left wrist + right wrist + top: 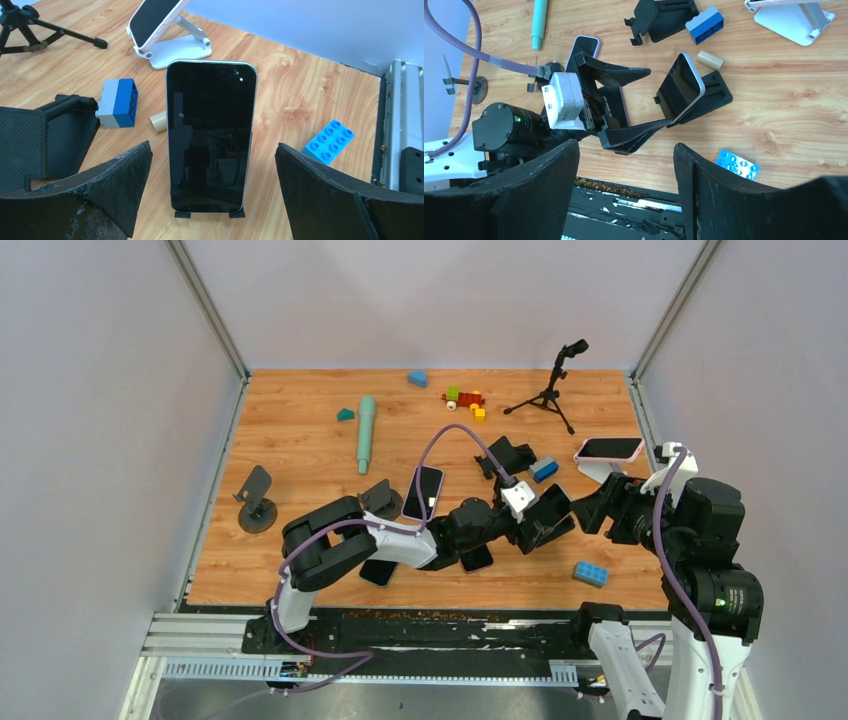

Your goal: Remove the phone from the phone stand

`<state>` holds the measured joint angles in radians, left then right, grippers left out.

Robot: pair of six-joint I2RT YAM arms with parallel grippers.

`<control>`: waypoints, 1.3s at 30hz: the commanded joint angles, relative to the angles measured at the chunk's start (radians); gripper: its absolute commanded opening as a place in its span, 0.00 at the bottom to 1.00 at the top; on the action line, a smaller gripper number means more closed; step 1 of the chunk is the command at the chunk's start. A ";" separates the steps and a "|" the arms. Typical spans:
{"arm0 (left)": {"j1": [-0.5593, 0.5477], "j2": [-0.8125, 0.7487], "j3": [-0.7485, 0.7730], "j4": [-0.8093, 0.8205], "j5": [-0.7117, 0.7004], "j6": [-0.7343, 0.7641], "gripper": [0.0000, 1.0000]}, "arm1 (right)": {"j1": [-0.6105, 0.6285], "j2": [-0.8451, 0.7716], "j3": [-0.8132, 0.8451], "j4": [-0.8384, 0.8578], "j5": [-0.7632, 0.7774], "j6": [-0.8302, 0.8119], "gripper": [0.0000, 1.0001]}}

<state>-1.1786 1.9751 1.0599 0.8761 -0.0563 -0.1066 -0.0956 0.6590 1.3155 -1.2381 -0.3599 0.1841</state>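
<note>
Left wrist shows the phone (210, 135) face-on; right wrist shows its stand (717, 90).

The left arm (340, 540) was stretched low and far to the right, folded sharply at the elbow, with its wrist about level. The left gripper (550, 520) had its jaws spread wide, the fingers pointing away from its base. The right arm (710, 520) bent inward from its upright post. The right gripper (592, 508) faced left toward the other gripper, its jaws parted less widely.
</note>
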 commanded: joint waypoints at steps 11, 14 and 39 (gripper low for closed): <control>-0.002 0.063 0.116 0.015 0.002 0.053 1.00 | 0.035 -0.014 0.027 -0.009 0.089 -0.040 0.70; 0.010 0.069 0.139 -0.013 0.024 0.056 1.00 | 0.038 -0.015 0.029 -0.012 0.093 -0.041 0.71; 0.031 0.163 0.278 -0.109 0.023 0.037 1.00 | 0.053 0.000 0.052 -0.038 0.085 -0.038 0.71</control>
<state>-1.1511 2.1189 1.2877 0.7582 -0.0135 -0.0692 -0.0525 0.6537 1.3430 -1.2846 -0.2745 0.1547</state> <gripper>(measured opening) 0.998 0.709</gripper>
